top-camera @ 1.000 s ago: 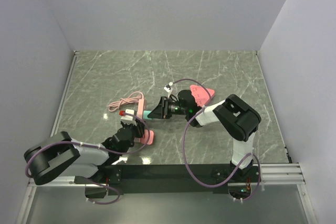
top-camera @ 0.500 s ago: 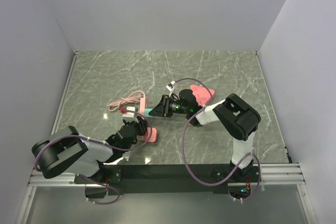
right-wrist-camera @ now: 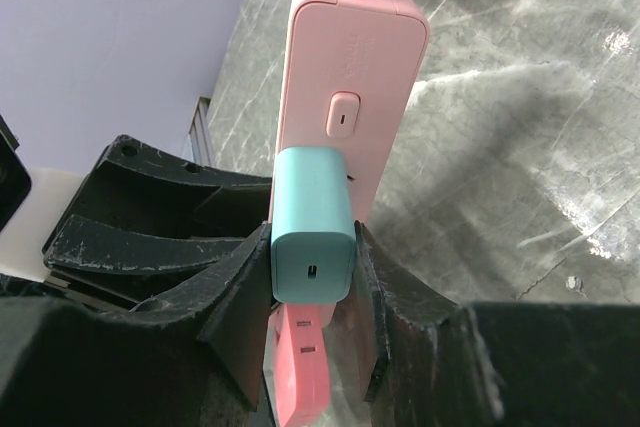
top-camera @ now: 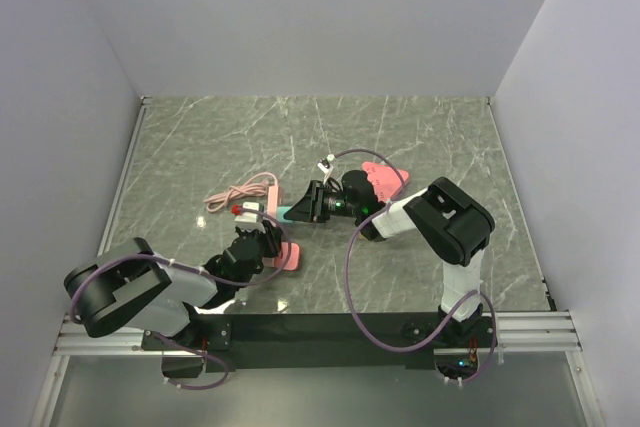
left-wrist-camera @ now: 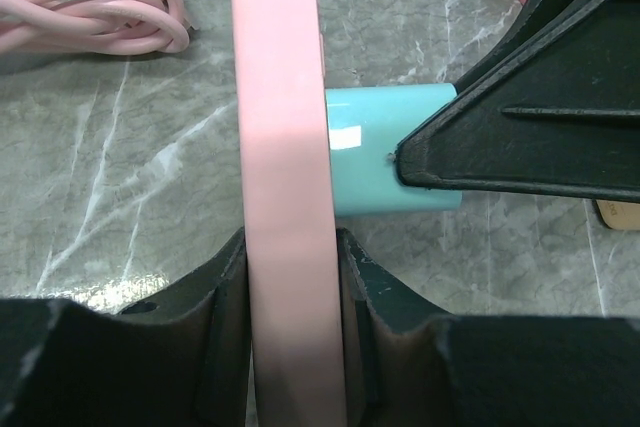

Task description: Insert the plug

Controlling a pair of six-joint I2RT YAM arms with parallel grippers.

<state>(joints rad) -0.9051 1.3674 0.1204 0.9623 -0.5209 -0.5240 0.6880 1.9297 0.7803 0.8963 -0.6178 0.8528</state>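
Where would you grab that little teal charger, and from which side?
Take the teal charger by its two flat opposite sides, coming from its rear end, the one with the small port, away from the pink power strip. Those sides are parallel, so jaws sit flush, and the front is left free to meet the strip. The right gripper holds it so.

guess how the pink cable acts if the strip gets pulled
Probably floppy: the cable lies in loose coils, so it should uncoil and trail. It looks thin, so likely light. It joins the strip at one end, so it may tug there slightly.
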